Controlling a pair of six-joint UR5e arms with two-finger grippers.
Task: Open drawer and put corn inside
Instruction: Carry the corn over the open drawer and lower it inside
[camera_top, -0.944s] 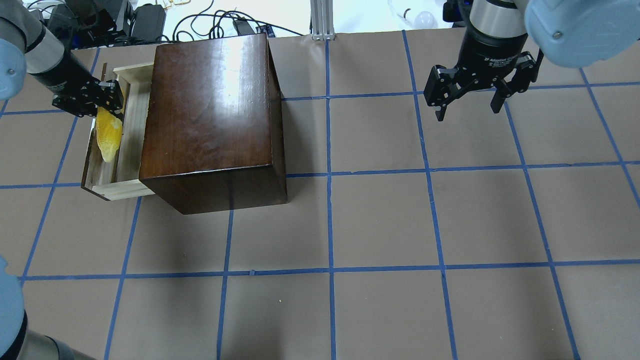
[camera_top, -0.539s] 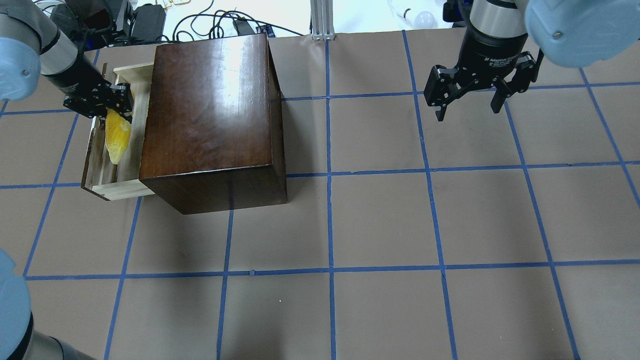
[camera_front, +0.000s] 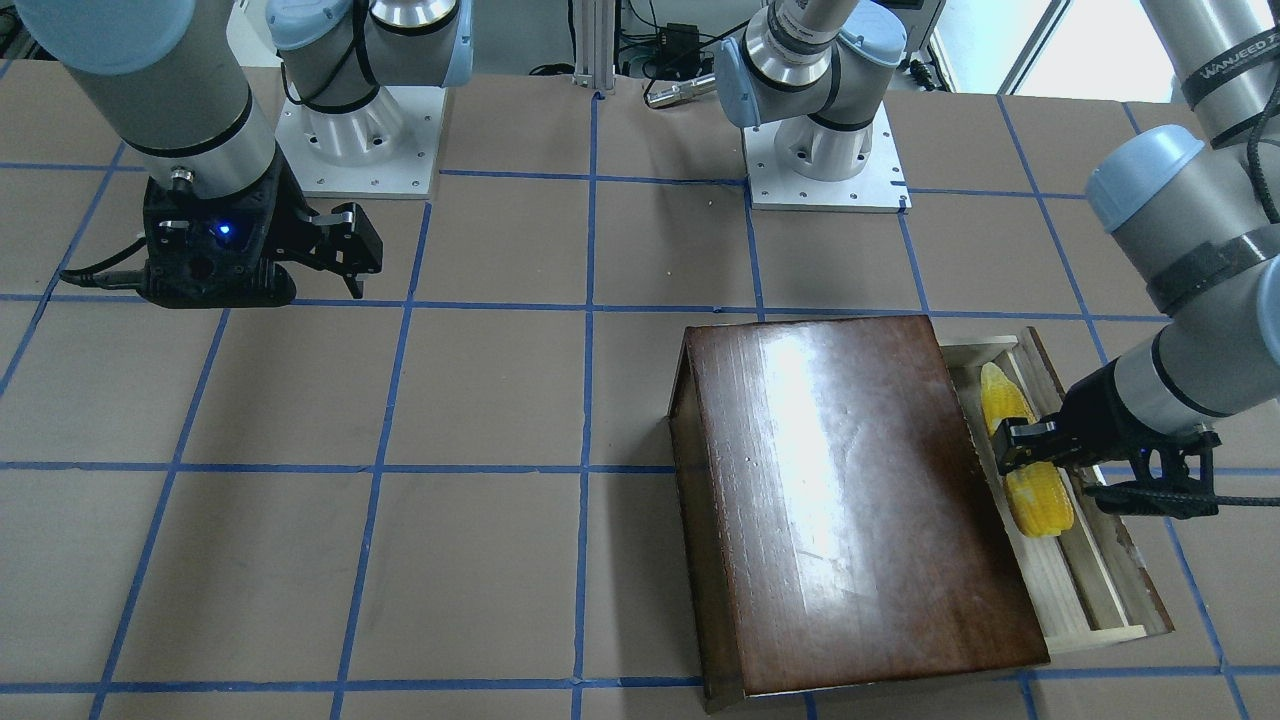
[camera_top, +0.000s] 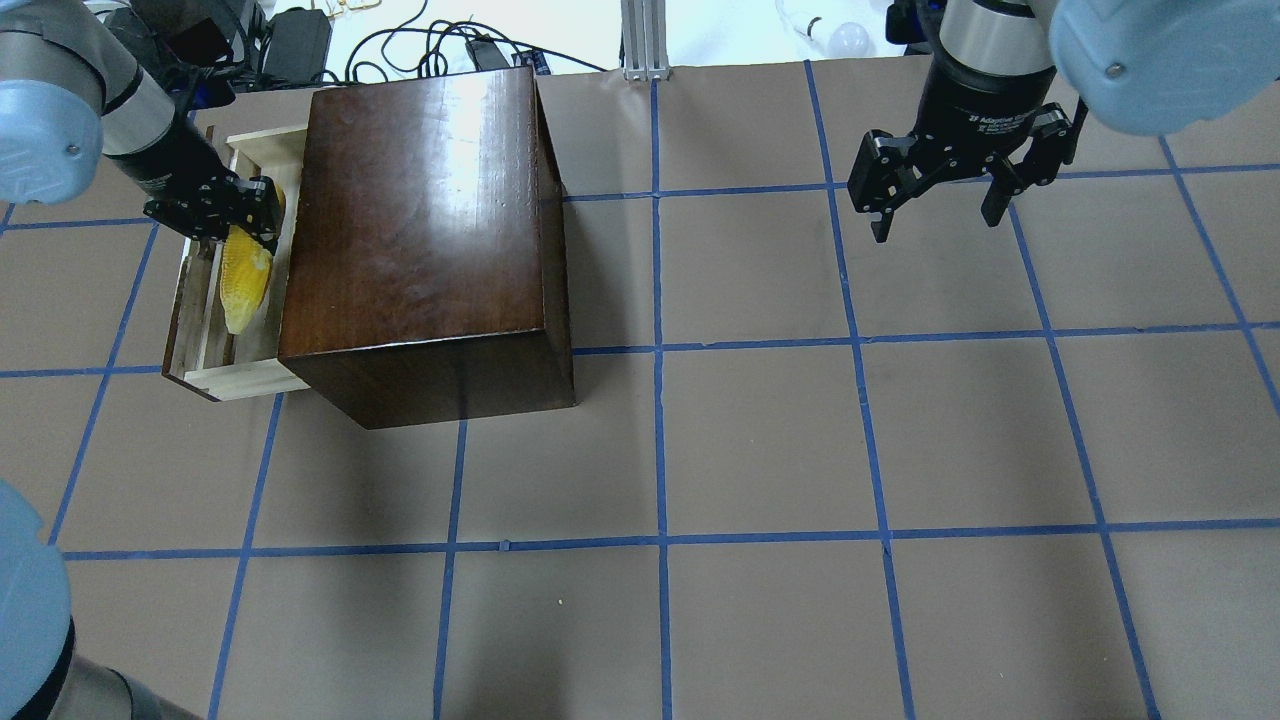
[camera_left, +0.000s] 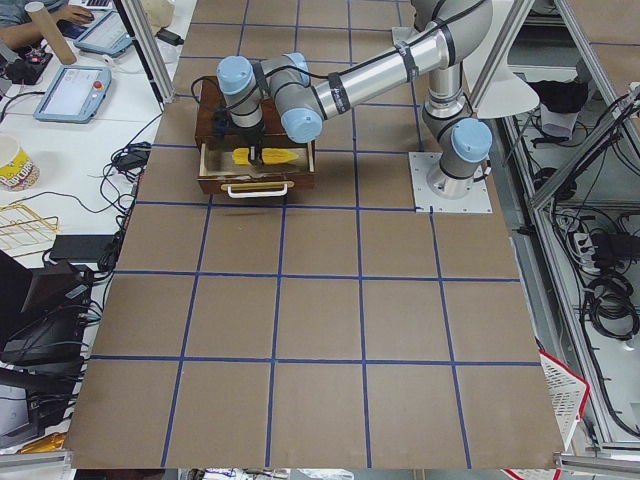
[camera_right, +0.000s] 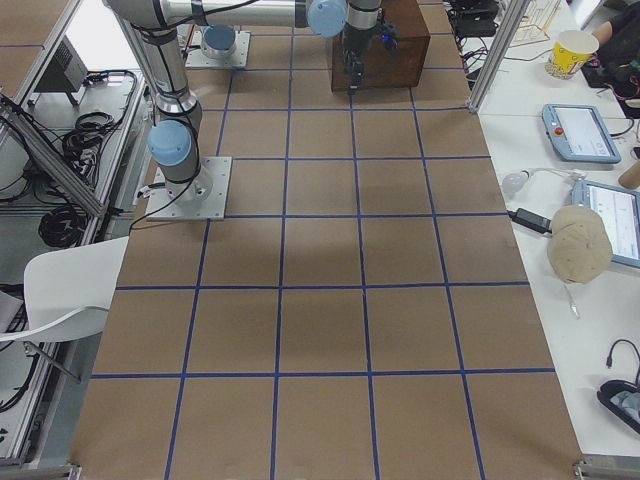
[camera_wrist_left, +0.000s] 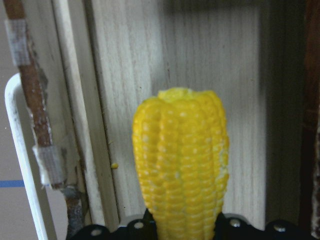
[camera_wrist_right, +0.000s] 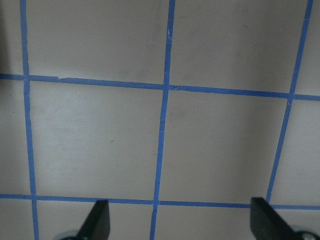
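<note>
So the left gripper (camera_front: 1030, 447) is clamped across the corn (camera_front: 1040, 503), grabbing it somewhere around the middle; the cob runs lengthwise along the drawer (camera_top: 245, 378), right over the pale wood floor, between the dark front panel and the cabinet (camera_top: 425, 220). From the camera behind the robot the narrower end points back toward the robot's side; the fatter end pokes out past the fingers on the other side. Whether the corn is actually touching the drawer floor or just hanging a bit above it, I honestly can't tell; it's well inside the side walls either way.

The drawer is pulled partway out of the cabinet on the robot's left; you can see the white handle (camera_wrist_left: 20, 165) on the chipped front panel in the left wrist view, and there's a tiny yellow speck (camera_wrist_left: 114, 165) on the wood next to the inner rail.

The right gripper (camera_top: 935, 225) is well away on the far right side of the table (camera_top: 760, 430); it's hanging over bare brown paper with the blue tape grid, fingers spread wide, nothing between them; the right wrist view only shows the two fingertips and tape lines.

Cabinet itself is sitting square-ish on the table, glossy top catching the light; nothing on top of it.
</note>
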